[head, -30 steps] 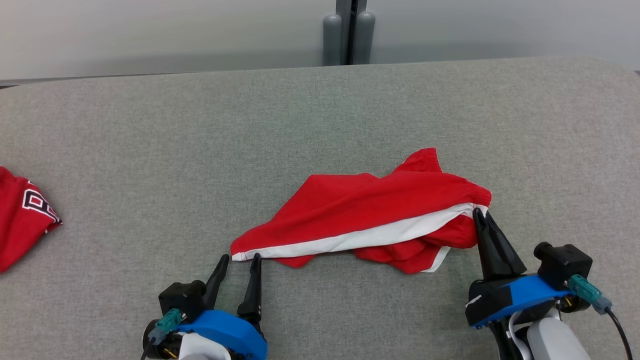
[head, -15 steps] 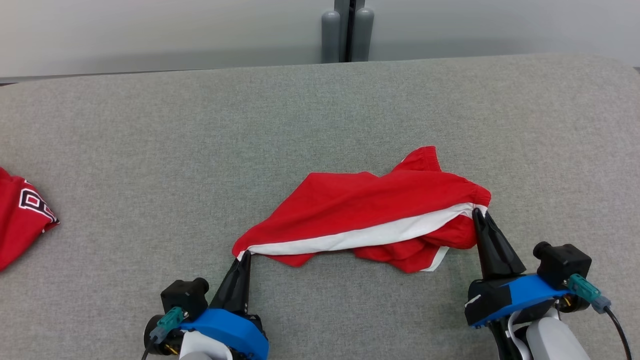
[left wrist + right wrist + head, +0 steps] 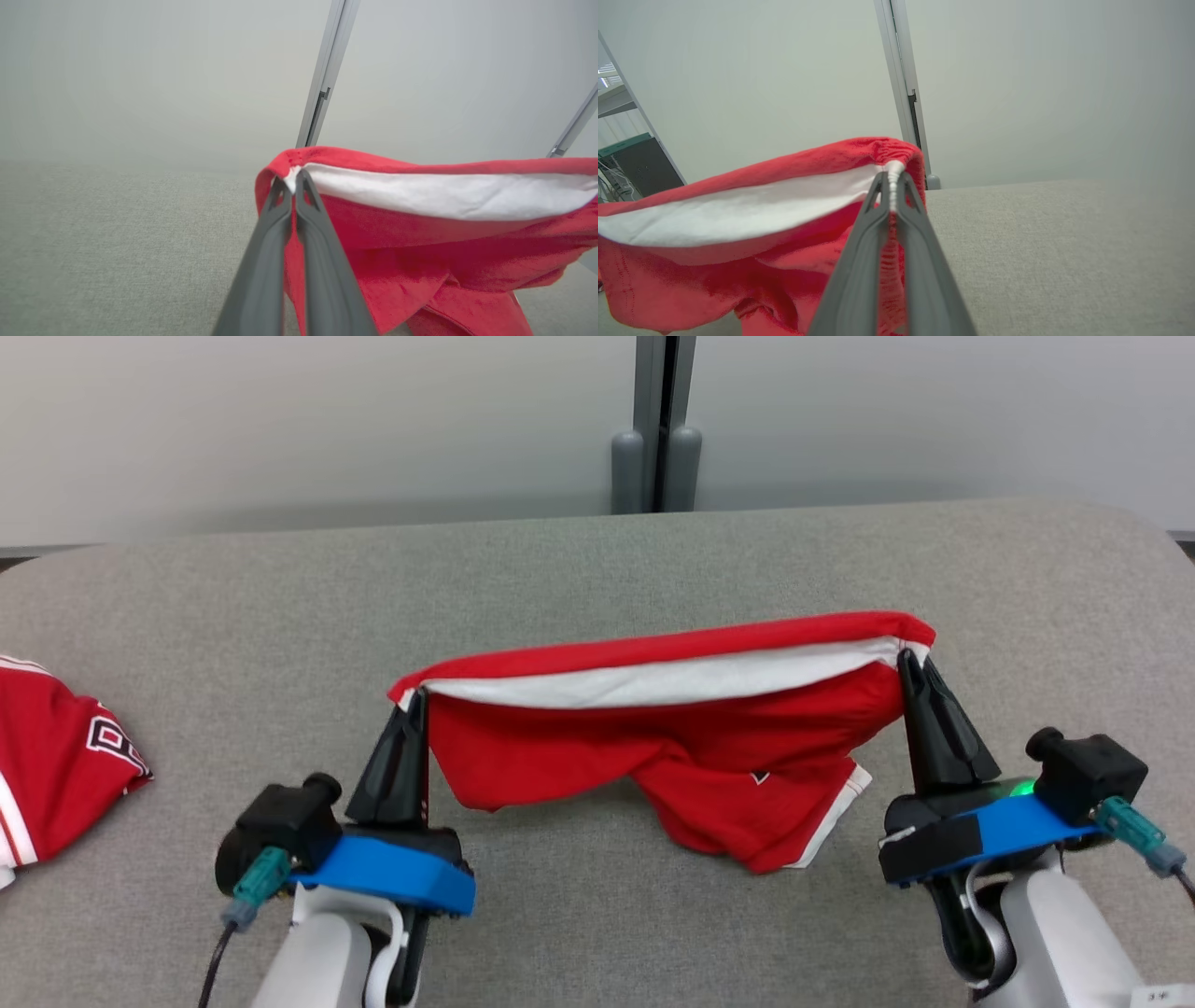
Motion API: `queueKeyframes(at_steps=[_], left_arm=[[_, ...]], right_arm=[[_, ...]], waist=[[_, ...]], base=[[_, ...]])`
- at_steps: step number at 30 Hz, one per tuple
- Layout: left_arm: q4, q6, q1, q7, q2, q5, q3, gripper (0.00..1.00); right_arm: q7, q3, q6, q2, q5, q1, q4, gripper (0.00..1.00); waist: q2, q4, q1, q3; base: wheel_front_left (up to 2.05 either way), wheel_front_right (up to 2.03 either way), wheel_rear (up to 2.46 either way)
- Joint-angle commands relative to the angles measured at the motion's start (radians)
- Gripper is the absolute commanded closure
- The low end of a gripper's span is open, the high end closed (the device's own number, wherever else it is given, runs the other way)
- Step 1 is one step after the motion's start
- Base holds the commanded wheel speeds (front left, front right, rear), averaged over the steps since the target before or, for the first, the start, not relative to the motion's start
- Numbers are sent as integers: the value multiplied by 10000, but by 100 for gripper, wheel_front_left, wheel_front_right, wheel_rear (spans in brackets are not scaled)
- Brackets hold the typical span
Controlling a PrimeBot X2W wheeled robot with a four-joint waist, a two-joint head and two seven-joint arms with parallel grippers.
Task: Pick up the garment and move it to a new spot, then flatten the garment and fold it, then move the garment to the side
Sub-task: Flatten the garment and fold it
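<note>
The garment [image 3: 691, 747] is a pair of red shorts with a white band, hanging stretched between my two grippers above the grey table [image 3: 597, 569]. My left gripper [image 3: 417, 695] is shut on its left corner, and my right gripper [image 3: 904, 658] is shut on its right corner. The lower folds of the cloth droop to the table surface. In the left wrist view the garment [image 3: 420, 233] spreads to the right of the left gripper [image 3: 292, 179]. In the right wrist view the garment [image 3: 714, 252] spreads to the left of the right gripper [image 3: 890, 179].
A second red garment with a black-and-white print [image 3: 56, 765] lies at the table's left edge. A pale wall with a grey vertical post [image 3: 658, 429] stands behind the table. A dark shelf unit [image 3: 640, 163] shows at the left of the right wrist view.
My left gripper closed on the garment's left corner. Both grippers then lifted it, so the cloth now hangs stretched between them. The head camera has tilted up a little.
</note>
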Motion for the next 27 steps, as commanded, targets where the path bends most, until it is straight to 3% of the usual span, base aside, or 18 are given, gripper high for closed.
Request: queueKeyframes(at_steps=[1,8,14,17,23,27], left_arm=[[-317,-36,-464,-25,4,314,219,100],[-676,-78,-1856,-25,462,875,627,100],[-17,-87,-4239,-27,756,1410,524,100],[396,20,-5600,-25,736,1717,637,100],[290,718,-7815,-25,507,2379,961,100],[508,646,-8095,-25,393,2391,994,100]], right_arm=[[-40,147,1,-276,167,-416,-232,100],[-36,555,1,-967,234,-1841,-604,100],[-36,1178,1,-1620,61,-4101,71,100],[-36,1366,0,-1741,-78,-5446,639,100],[-36,1212,1,-2064,-1035,-7701,745,100],[-35,964,1,-2008,-1446,-7946,808,100]], waist=[[-1,-132,0,-423],[-1,-150,0,-487],[-1,-18,0,607],[-1,54,0,1192],[-1,284,0,1888],[-1,404,0,1977]], base=[[0,0,0],[0,0,0],[0,0,0],[0,0,0],[0,0,0],[0,0,0]])
